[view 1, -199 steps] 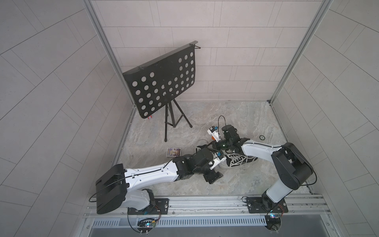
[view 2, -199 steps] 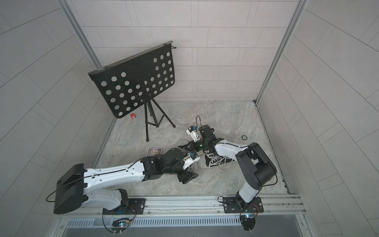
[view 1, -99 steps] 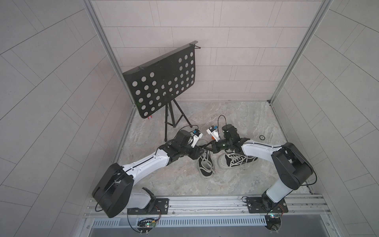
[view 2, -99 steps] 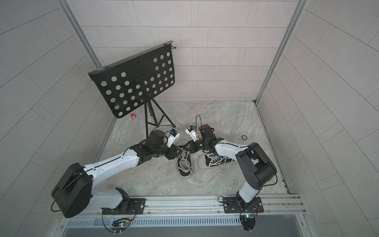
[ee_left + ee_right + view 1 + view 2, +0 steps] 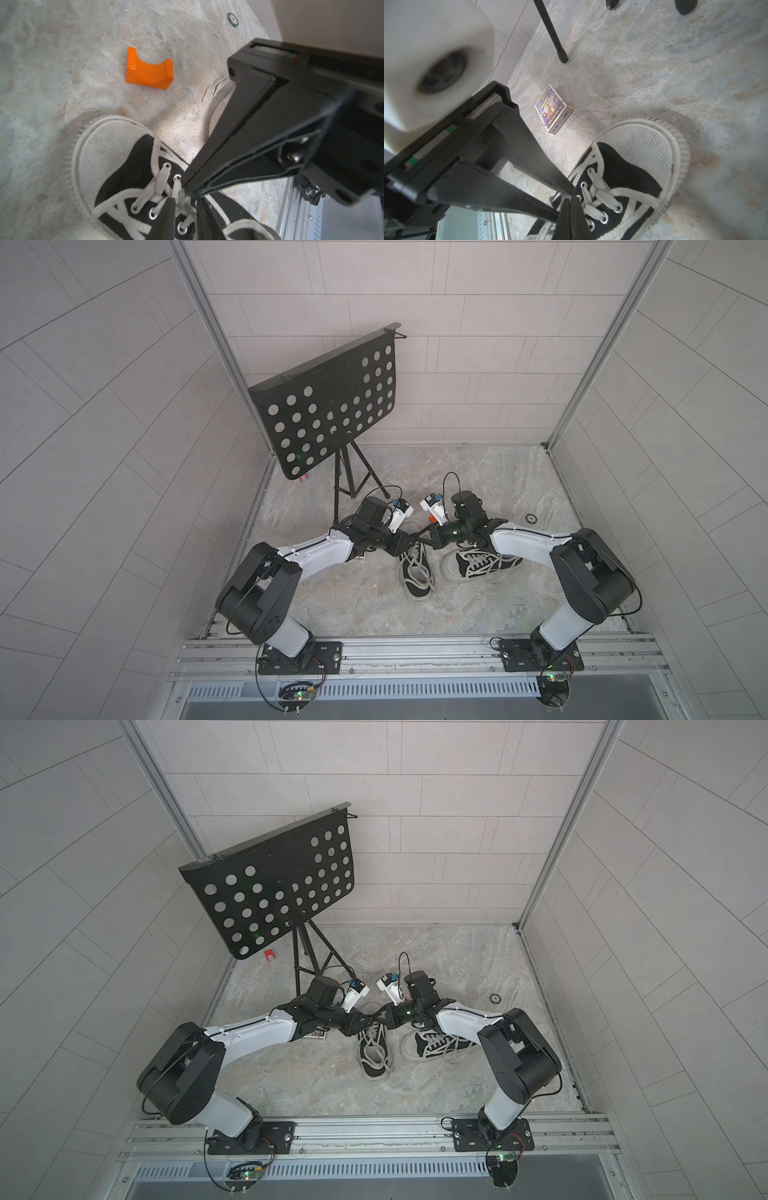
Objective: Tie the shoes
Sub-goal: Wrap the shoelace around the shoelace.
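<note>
In both top views, the left gripper (image 5: 411, 538) and right gripper (image 5: 420, 536) are recorded tip to tip directly above one black sneaker (image 5: 415, 580), the second sneaker (image 5: 478, 568) lying under the right gripper's arm. In the left wrist view, the left gripper's fingers (image 5: 164, 220) are found clamped on bunched laces (image 5: 182, 197), an orange block (image 5: 148, 71) well beyond them. In the right wrist view, the right gripper's jaws are noted pressed together.

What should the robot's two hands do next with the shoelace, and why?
Probably pull the two gently apart. The left gripper looks pinched on the lace over the eyelets of the shoe, and the shut right gripper meets it tip to tip there. The lace lies loose with no bow visible, so drawing sideways should tighten it.
</note>
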Available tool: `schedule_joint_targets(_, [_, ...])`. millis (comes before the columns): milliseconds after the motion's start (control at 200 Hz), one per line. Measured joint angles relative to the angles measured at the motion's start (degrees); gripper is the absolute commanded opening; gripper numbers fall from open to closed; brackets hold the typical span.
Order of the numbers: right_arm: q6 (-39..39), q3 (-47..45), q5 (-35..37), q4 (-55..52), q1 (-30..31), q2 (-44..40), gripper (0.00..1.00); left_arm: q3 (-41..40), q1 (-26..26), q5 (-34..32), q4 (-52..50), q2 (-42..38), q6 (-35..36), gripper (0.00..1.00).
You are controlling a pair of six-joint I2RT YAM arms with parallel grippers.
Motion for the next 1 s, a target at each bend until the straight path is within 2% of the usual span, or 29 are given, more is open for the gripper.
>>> schedule_joint_targets(95, [0.0, 0.0, 0.0, 0.0, -0.1, -0.1, 0.00, -0.3, 0.0, 0.2, 0.7, -0.1, -0.4, 0.03])
schedule_joint_targets(130, [0.0, 0.0, 0.0, -0.2, -0.1, -0.2, 0.08, -0.6, 0.0, 0.1, 1.1, -0.2, -0.7, 0.00])
schedule_joint_targets(185, [-0.2, 0.0, 0.1, -0.9, -0.1, -0.7, 0.23, -1.2, 0.0, 0.0, 1.7, -0.6, -0.9, 0.00])
schedule_joint_targets(240, [-0.5, -0.4, 0.2, -1.8, -0.2, -2.0, 0.34, -2.1, 0.0, -0.6, 2.1, -1.3, -1.2, 0.00])
schedule_joint_targets(295, [-0.8, -1.5, 0.2, -2.7, -0.2, -4.3, 0.43, -2.8, 0.0, -1.0, 2.5, -2.1, -1.4, 0.00])
schedule_joint_targets(370, [-1.2, -4.1, 0.6, -3.7, -0.2, -8.8, 0.48, -3.9, 0.0, -1.9, 3.1, -3.5, -1.9, 0.00])
schedule_joint_targets(525, [-0.2, -12.2, 0.9, -3.8, 0.3, -18.0, 0.51, -5.5, 0.0, -2.7, 3.7, -6.4, -3.2, 0.00])
schedule_joint_targets(635, [2.0, -17.8, 1.0, -3.7, 1.9, -21.4, 0.51, -5.7, 0.0, -3.1, 3.7, -7.6, -3.7, 0.00])
schedule_joint_targets(860, [4.5, -20.7, 1.0, -2.2, 4.4, -22.2, 0.50, -5.7, 0.0, -3.1, 3.5, -8.7, -3.9, 0.00])
schedule_joint_targets(1000, [5.3, -20.0, 0.9, 0.6, 4.8, -20.1, 0.45, -5.7, 0.0, -3.1, 3.4, -9.0, -4.2, 0.00])
